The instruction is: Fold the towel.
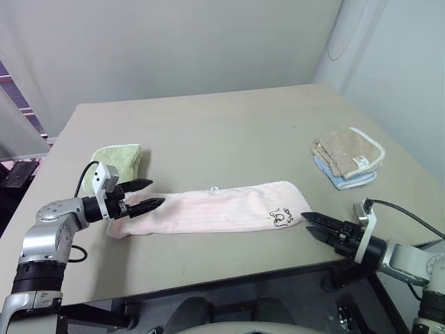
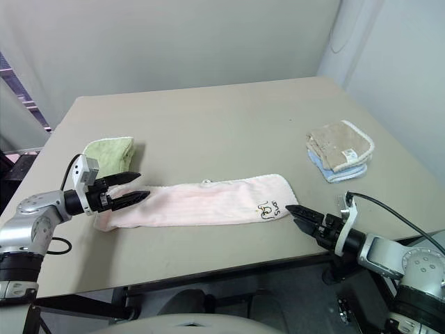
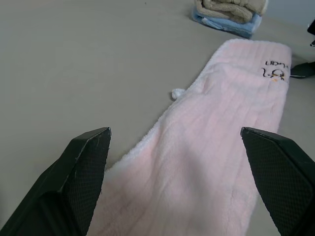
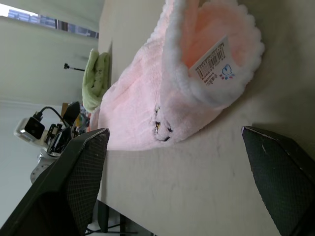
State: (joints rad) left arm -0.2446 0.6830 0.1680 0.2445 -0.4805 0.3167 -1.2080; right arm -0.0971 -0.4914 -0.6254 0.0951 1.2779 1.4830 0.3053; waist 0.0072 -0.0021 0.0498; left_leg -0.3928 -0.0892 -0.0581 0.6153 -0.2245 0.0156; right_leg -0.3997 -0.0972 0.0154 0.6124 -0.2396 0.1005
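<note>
**Towel fold: approach, pre-grasp**

- R gripper (image 1: 311,224): fingers spread, empty, just beside towel's marked end.
- L gripper (image 1: 142,195): fingers spread, empty, over other end.
- Towel (image 1: 208,209): long strip, flat on table (image 1: 229,132), near front edge.
- Next, prob.: pinch marked end with R gripper only.
- Containers: none seen.
- Far: green cloth (image 1: 118,161); beige cloth (image 1: 346,151) on a blue one.

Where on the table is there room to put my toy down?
The widest bare patch is the far half of the table, beyond the pink towel, between the green cloth and the beige cloth stack. The near edge is crowded: both open grippers, left gripper, right gripper, flank the towel.
</note>
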